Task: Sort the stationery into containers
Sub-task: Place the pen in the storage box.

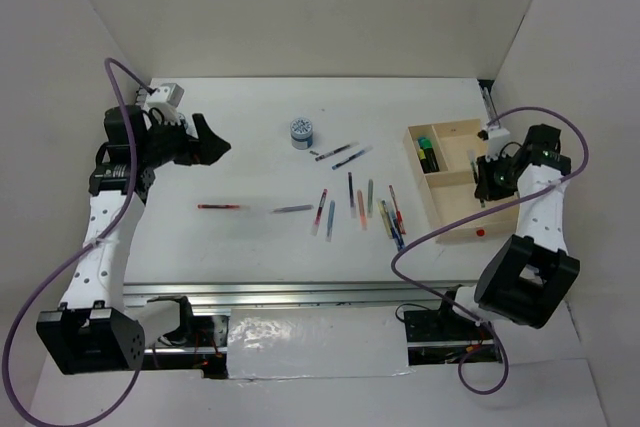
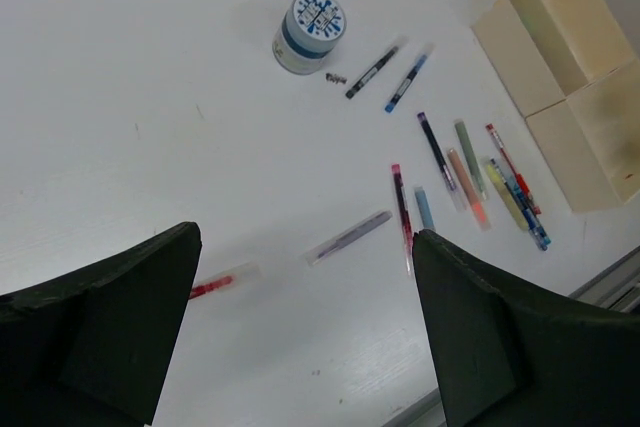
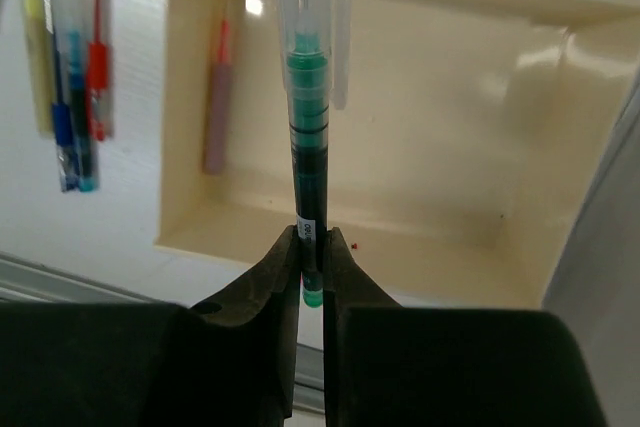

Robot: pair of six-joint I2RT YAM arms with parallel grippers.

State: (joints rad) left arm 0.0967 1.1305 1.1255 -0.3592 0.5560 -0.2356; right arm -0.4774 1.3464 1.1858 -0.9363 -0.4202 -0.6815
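Observation:
My right gripper (image 1: 487,183) is shut on a green pen (image 3: 305,127) with a clear cap. It holds the pen above the near compartment of the pale wooden tray (image 1: 424,190), whose floor shows in the right wrist view (image 3: 450,147). A pink-grey pen (image 3: 215,112) lies in that compartment. Highlighters (image 1: 428,154) lie in the tray's far left compartment. My left gripper (image 1: 214,139) is open and empty, high above the table's left side; its jaws stand wide apart in the left wrist view (image 2: 305,234). Several pens (image 1: 360,202) lie loose mid-table.
A round blue-white pot (image 1: 301,133) stands at the back centre, also in the left wrist view (image 2: 309,31). A red pen (image 1: 218,207) and a grey pen (image 1: 293,209) lie apart at the left. A bunch of pens (image 1: 393,219) lies just left of the tray.

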